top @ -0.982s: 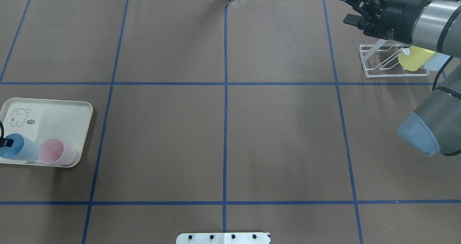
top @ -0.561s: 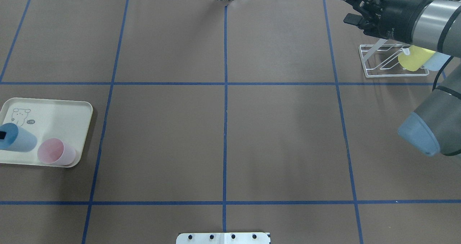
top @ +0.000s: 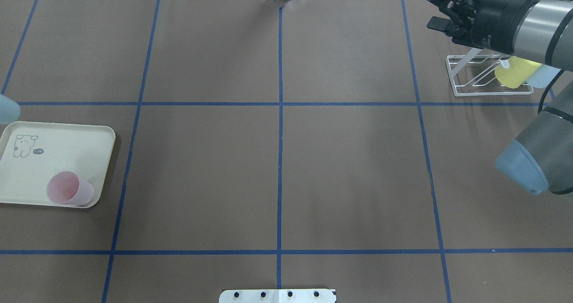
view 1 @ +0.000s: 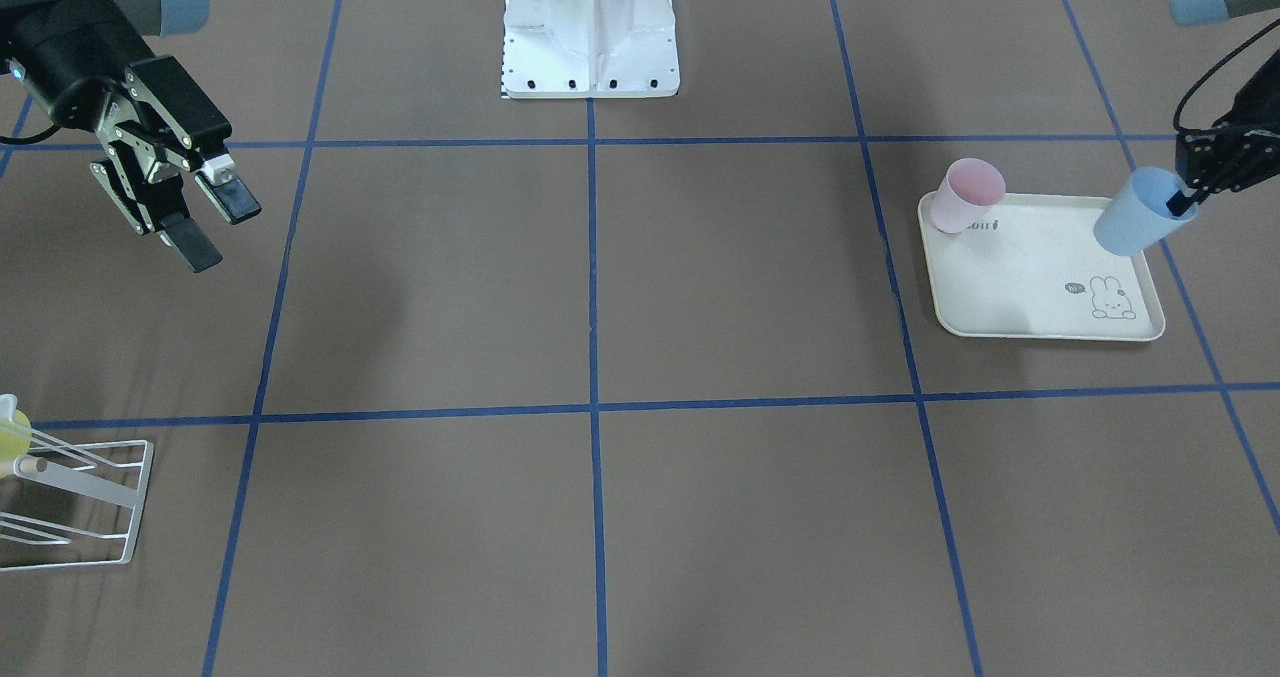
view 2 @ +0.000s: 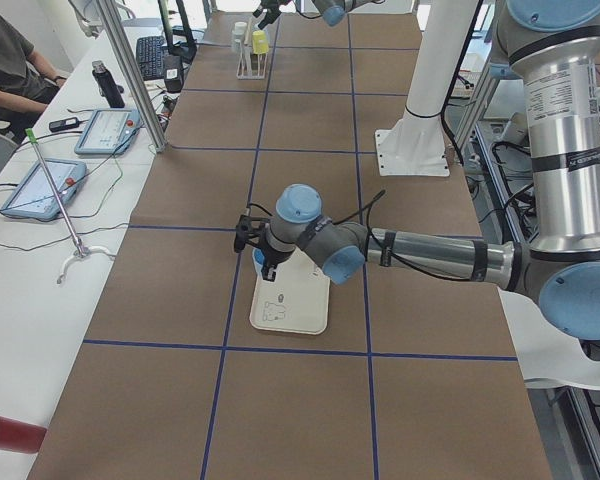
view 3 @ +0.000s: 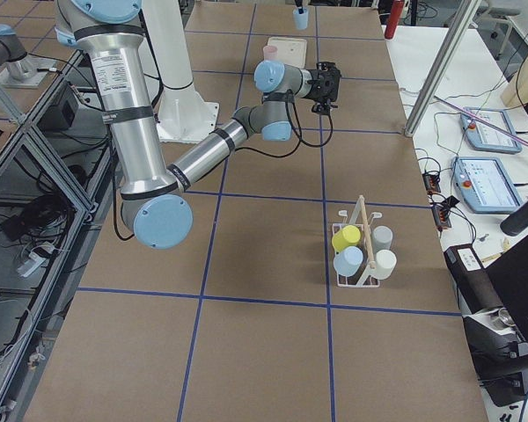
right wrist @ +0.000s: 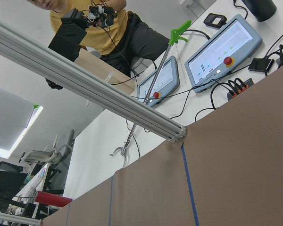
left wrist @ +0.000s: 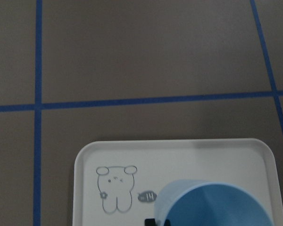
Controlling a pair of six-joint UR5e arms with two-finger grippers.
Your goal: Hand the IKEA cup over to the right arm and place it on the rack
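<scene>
Two tools well apart, left tool [view 1: 1184, 201] pinching blue cup [view 1: 1128, 227] by rim over tray [view 1: 1010, 277] corner, right tool [view 1: 215, 223] spread wide, empty

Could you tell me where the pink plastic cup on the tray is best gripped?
Probably at its rim, from above: the pink plastic cup stands upright, mouth up, on the cream tray, so one finger can go inside, one outside.

Six cups [view 3: 346, 237], one tray [view 1: 1020, 277], one rack [view 3: 362, 229], two arms [view 3: 123, 105].
</scene>
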